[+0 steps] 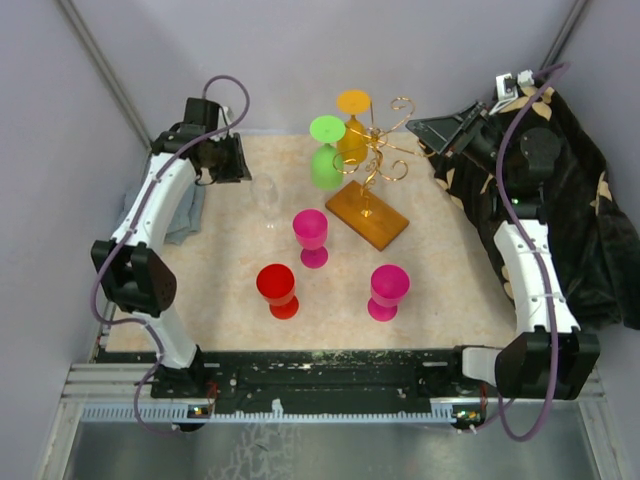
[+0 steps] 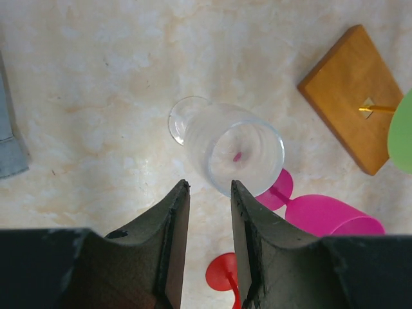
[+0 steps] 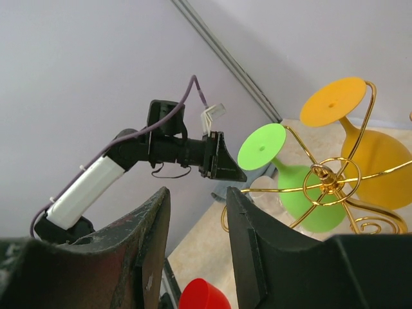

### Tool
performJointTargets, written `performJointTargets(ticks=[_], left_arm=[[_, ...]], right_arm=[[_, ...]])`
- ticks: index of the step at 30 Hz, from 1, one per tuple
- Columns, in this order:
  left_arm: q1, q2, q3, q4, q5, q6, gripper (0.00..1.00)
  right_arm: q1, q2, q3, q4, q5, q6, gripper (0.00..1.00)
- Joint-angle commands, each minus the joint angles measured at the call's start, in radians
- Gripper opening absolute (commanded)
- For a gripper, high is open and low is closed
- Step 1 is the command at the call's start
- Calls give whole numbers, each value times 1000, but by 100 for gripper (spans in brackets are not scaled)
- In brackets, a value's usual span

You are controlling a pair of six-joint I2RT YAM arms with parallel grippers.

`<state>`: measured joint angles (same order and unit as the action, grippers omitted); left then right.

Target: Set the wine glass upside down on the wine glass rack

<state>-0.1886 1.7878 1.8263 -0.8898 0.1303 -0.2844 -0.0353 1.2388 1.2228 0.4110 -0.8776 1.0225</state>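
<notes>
The gold wire rack (image 1: 378, 158) stands on an amber-brown base (image 1: 366, 214) at the back centre. A green glass (image 1: 326, 160) and an orange glass (image 1: 352, 130) hang upside down on it. A clear wine glass (image 1: 267, 199) stands upright left of the rack. My left gripper (image 1: 228, 157) is open and empty, above and just left of the clear glass (image 2: 232, 151). My right gripper (image 1: 438, 135) is open and empty, right of the rack (image 3: 328, 177), level with its arms.
Two magenta glasses (image 1: 311, 235) (image 1: 388, 290) and a red glass (image 1: 278, 290) stand upright in front of the rack. A grey cloth (image 1: 185, 215) lies at the left edge. A dark patterned cloth (image 1: 580, 200) drapes the right side behind the right arm.
</notes>
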Motion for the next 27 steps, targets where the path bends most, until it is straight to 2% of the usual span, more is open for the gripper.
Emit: performJointTargets(ticks=[1, 21, 25, 27], left_arm=[[-48, 19, 38, -38, -100, 68, 38], [-92, 120, 65, -23, -204, 88, 37], [-103, 139, 79, -17, -217, 86, 25], [-107, 146, 88, -15, -225, 87, 23]], right_arm=[[0, 4, 10, 46, 2, 1, 41], [0, 6, 10, 21, 8, -14, 41], [0, 8, 13, 17, 8, -14, 40], [0, 7, 14, 15, 8, -14, 41]])
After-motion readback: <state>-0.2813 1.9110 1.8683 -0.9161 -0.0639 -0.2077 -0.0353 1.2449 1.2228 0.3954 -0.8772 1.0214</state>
